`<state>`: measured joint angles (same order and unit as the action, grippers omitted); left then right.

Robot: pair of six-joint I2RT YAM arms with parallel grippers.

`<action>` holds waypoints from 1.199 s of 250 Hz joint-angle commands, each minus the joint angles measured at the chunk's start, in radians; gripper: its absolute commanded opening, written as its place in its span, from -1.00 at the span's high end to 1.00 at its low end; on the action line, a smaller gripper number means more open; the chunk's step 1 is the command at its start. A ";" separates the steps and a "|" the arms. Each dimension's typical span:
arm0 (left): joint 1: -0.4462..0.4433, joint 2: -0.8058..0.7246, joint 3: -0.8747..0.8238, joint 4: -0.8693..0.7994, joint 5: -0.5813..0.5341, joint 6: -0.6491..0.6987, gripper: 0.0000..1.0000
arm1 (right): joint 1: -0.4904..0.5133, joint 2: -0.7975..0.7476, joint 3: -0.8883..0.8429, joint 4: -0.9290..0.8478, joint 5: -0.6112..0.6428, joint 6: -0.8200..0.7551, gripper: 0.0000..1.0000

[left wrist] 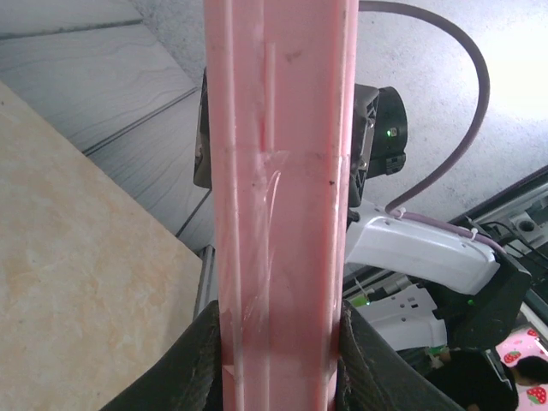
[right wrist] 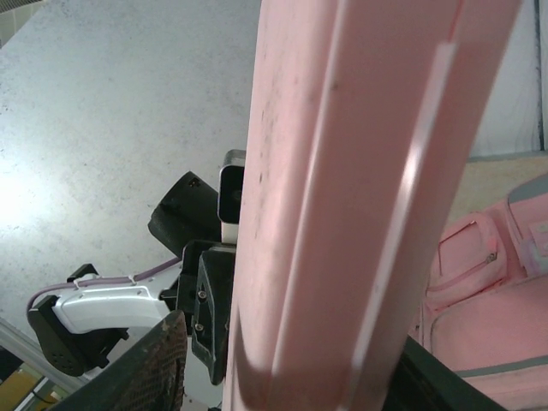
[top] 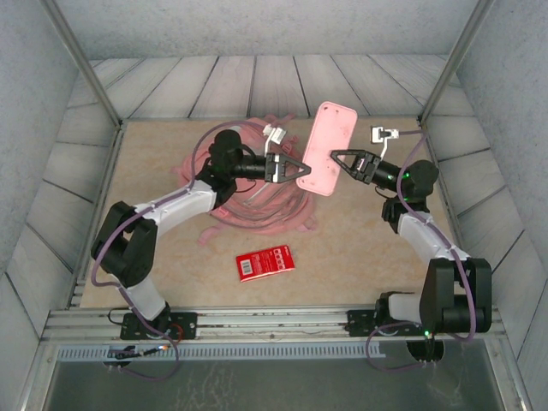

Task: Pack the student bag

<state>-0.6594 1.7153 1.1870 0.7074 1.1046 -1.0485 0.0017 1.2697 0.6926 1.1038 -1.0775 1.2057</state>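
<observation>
Dark left fingers [left wrist: 188, 368] sit closest to my left wrist lens, one on either side of the flat pink rectangular plastic case [left wrist: 282, 214], and both press against its broad faces, so I read them as clamped on the case. On the right wrist feed, the right fingers [right wrist: 158, 364] straddle the same case [right wrist: 342, 214]. I can see a gap between the near finger and the pink edge, so that pair stands unclenched around it and is not gripping. From overhead, the case [top: 330, 141] hangs at about 1 o'clock from the middle of the beige tabletop [top: 360, 248], its broad face turned up toward the camera. The left fingers [top: 287, 167] meet its lower corner from 9 o'clock, and the right fingers [top: 347, 160] reach in from 3 o'clock. The large pink fabric student bag [top: 274, 210] lies flat on the tabletop at roughly 11 o'clock from centre, partly under the left arm, with its straps spread around it. On the right wrist feed I can make out its zipped pockets [right wrist: 479, 291] past the case at 4 o'clock. A small red rectangular packet [top: 265, 262] lies on the tabletop at 6 o'clock from the bag, near it but apart.
</observation>
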 commanded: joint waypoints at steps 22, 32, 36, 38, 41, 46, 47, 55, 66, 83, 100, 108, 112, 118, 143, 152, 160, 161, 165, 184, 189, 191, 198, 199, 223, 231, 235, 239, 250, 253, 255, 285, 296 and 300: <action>-0.006 0.020 0.026 0.016 0.017 -0.004 0.50 | 0.004 0.005 -0.013 0.118 -0.033 0.033 0.16; -0.006 0.018 0.025 0.006 0.014 0.004 0.45 | 0.004 0.003 -0.013 0.120 -0.034 0.034 0.22; -0.006 0.017 0.028 -0.001 0.013 0.011 0.43 | 0.004 0.002 -0.014 0.119 -0.034 0.034 0.25; -0.006 0.016 0.027 -0.004 0.012 0.014 0.42 | 0.003 0.002 -0.014 0.118 -0.033 0.033 0.27; -0.006 0.016 0.027 -0.012 0.011 0.021 0.40 | 0.004 0.001 -0.014 0.117 -0.034 0.031 0.29; -0.006 0.014 0.028 -0.025 0.008 0.032 0.38 | 0.004 0.000 -0.014 0.115 -0.033 0.030 0.33; -0.006 0.013 0.028 -0.028 0.007 0.035 0.38 | 0.004 -0.001 -0.014 0.115 -0.034 0.030 0.34; -0.006 0.009 0.031 -0.060 0.001 0.063 0.36 | 0.003 -0.002 -0.014 0.101 -0.034 0.022 0.39; -0.006 -0.006 0.035 -0.129 -0.019 0.124 0.28 | 0.003 -0.007 -0.013 0.068 -0.033 0.006 0.44; -0.006 -0.035 0.049 -0.290 -0.069 0.259 0.13 | 0.003 -0.020 -0.009 0.005 -0.027 -0.030 0.48; -0.005 -0.061 0.076 -0.486 -0.144 0.404 0.00 | 0.001 -0.039 -0.003 -0.092 -0.013 -0.088 0.56; -0.003 -0.071 0.089 -0.568 -0.189 0.461 -0.06 | 0.002 -0.049 0.003 -0.148 -0.008 -0.123 0.59; -0.003 -0.076 0.097 -0.607 -0.217 0.488 -0.07 | 0.000 -0.054 0.006 -0.179 -0.006 -0.143 0.60; -0.003 -0.083 0.104 -0.664 -0.260 0.523 -0.09 | 0.000 -0.061 0.011 -0.223 0.000 -0.172 0.60; -0.002 -0.111 0.109 -0.807 -0.452 0.620 -0.13 | -0.002 -0.095 0.033 -0.402 0.025 -0.284 0.61; -0.002 -0.121 0.109 -0.849 -0.535 0.648 -0.13 | -0.002 -0.107 0.045 -0.480 0.045 -0.331 0.61; -0.002 -0.126 0.104 -0.882 -0.614 0.671 -0.13 | -0.002 -0.117 0.062 -0.574 0.074 -0.387 0.61; -0.002 -0.128 0.105 -0.886 -0.625 0.674 -0.13 | -0.002 -0.118 0.064 -0.589 0.080 -0.395 0.61; -0.002 -0.129 0.103 -0.904 -0.672 0.685 -0.13 | -0.002 -0.124 0.076 -0.650 0.100 -0.428 0.62; -0.015 -0.121 0.131 -1.027 -0.879 0.771 -0.11 | -0.003 -0.139 0.130 -0.913 0.214 -0.570 0.64; -0.019 -0.113 0.143 -1.062 -0.925 0.796 -0.11 | -0.003 -0.141 0.141 -0.972 0.246 -0.601 0.64; -0.019 -0.109 0.148 -1.082 -0.934 0.806 -0.11 | -0.003 -0.141 0.146 -0.994 0.258 -0.611 0.65; -0.023 -0.094 0.164 -1.124 -0.990 0.834 -0.11 | -0.003 -0.140 0.159 -1.058 0.294 -0.645 0.66; -0.023 -0.092 0.167 -1.128 -0.998 0.837 -0.11 | -0.003 -0.139 0.161 -1.066 0.299 -0.648 0.66; -0.034 -0.028 0.216 -1.222 -1.102 0.916 -0.11 | -0.004 -0.132 0.177 -1.195 0.371 -0.710 0.67; -0.039 -0.003 0.233 -1.241 -1.123 0.935 -0.11 | -0.004 -0.130 0.174 -1.222 0.380 -0.725 0.67; -0.042 0.009 0.241 -1.251 -1.131 0.945 -0.12 | -0.003 -0.128 0.173 -1.233 0.381 -0.729 0.67; -0.044 0.022 0.249 -1.262 -1.135 0.954 -0.12 | -0.003 -0.127 0.173 -1.244 0.385 -0.733 0.67; -0.051 0.058 0.277 -1.285 -1.144 0.969 -0.14 | -0.003 -0.129 0.168 -1.272 0.389 -0.743 0.66; -0.052 0.068 0.283 -1.295 -1.145 0.972 -0.15 | -0.003 -0.129 0.167 -1.278 0.390 -0.746 0.66; -0.053 0.075 0.289 -1.301 -1.143 0.976 -0.15 | -0.004 -0.130 0.166 -1.282 0.390 -0.748 0.66; -0.083 0.160 0.329 -1.305 -1.151 1.025 -0.23 | -0.004 -0.143 0.146 -1.330 0.402 -0.767 0.65; -0.092 0.189 0.338 -1.302 -1.159 1.038 -0.24 | -0.003 -0.148 0.138 -1.339 0.401 -0.769 0.65; -0.093 0.200 0.345 -1.303 -1.165 1.041 -0.24 | -0.003 -0.149 0.134 -1.342 0.402 -0.767 0.65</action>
<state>-0.7235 1.8561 1.4906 -0.5274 0.0166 -0.0940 0.0006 1.1511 0.8444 -0.1440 -0.7029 0.4961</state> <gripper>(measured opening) 0.616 0.315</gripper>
